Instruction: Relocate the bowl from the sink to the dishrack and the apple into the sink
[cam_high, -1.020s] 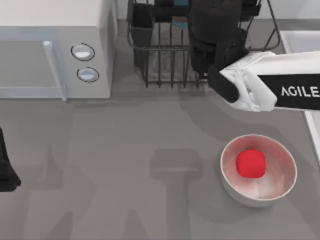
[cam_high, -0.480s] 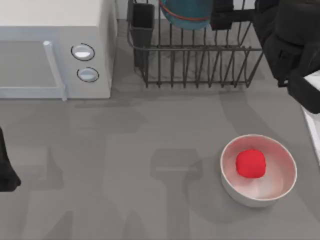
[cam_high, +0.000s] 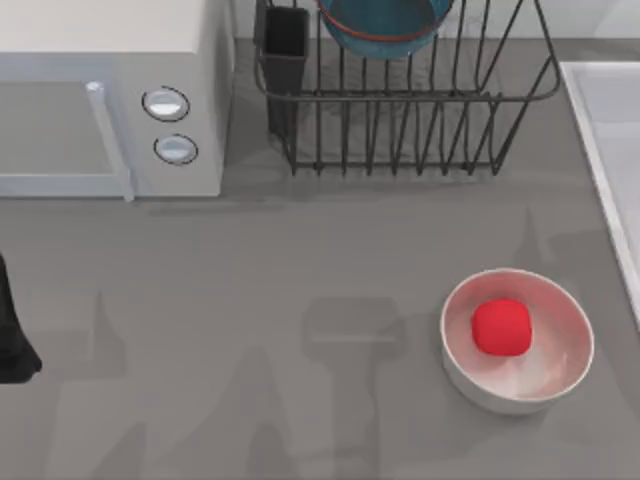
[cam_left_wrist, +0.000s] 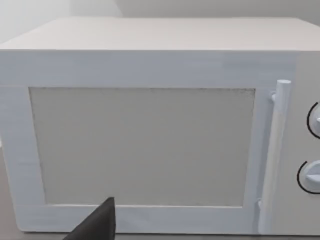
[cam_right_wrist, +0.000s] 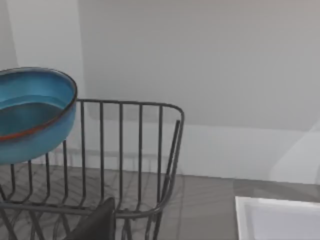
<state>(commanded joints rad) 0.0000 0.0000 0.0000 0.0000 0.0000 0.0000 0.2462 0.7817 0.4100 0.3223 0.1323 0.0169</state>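
Got the bowl (cam_high: 382, 22) up in the dishrack (cam_high: 400, 130) already, resting among the bars at the back, just along from the cutlery cup (cam_high: 286, 35). Looks like that half is sorted. Leaves the apple (cam_high: 501, 327), sitting left of centre in a white bowl (cam_high: 560, 375) on the table, near the sink (cam_high: 600, 120) and well apart from the rack.

Handling-wise: probably light, firm, smooth and round, so prone to squirting out of any pinch that lands off-centre. Best grabbed straight from above, across the widest part, one jaw either side. Worth minding the white bowl's wall too: sloped sides and not much room low down, so better to come down over the middle than to scrape the rim. No real worry about crushing it. More of a worry about rolling once let go in the sink, so better set down low than dropped.

Can't tell on the right gripper (cam_right_wrist: 96, 224), wide or narrow, no idea. Hanging off the rack's end, with the bowl and a corner of the sink ahead. Same story for the left gripper (cam_left_wrist: 96, 224): parked at the table's left edge, facing the microwave (cam_high: 110, 100), grip impossible to call.
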